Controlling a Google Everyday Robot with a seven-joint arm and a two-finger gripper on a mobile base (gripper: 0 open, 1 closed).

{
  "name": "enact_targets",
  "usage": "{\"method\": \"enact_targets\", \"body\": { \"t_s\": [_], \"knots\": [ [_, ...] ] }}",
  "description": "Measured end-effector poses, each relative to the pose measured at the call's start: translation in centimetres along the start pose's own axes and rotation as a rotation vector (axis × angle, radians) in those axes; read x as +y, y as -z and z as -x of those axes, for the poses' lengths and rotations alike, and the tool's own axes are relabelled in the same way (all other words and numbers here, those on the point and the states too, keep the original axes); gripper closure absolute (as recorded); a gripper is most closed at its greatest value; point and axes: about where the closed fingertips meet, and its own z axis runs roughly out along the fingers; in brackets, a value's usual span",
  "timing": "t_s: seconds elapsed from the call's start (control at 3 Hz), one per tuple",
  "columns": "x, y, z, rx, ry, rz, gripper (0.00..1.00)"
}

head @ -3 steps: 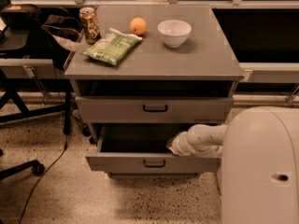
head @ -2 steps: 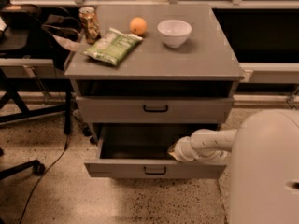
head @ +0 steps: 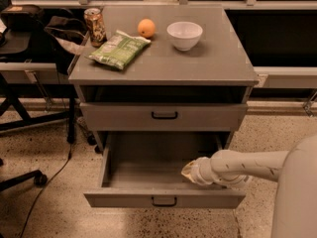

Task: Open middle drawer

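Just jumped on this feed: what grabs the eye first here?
The middle drawer stands pulled out below a closed drawer, with the gripper inside it at the right. On the cabinet top sit a white bowl, an orange, a can and a green bag.

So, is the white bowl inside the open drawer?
No, the white bowl stands on the cabinet top near the orange, while the end effector is at the open middle drawer's right side.

dim warm light, gripper in shadowed drawer
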Motion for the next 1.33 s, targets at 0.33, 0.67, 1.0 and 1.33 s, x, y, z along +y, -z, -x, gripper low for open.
{"method": "enact_targets", "body": {
  "t_s": [0.33, 0.67, 1.0, 1.33],
  "knots": [
    [0.7, -0.2, -0.3, 0.009, 0.005, 0.019, 1.00],
    [0.7, -0.2, -0.3, 0.009, 0.005, 0.019, 1.00],
    [3.1, 0.7, -2.3, 0.030, -0.019, 0.043, 1.00],
    [3.7, 1.2, -2.7, 0.035, -0.024, 0.048, 1.00]
  ]
}}
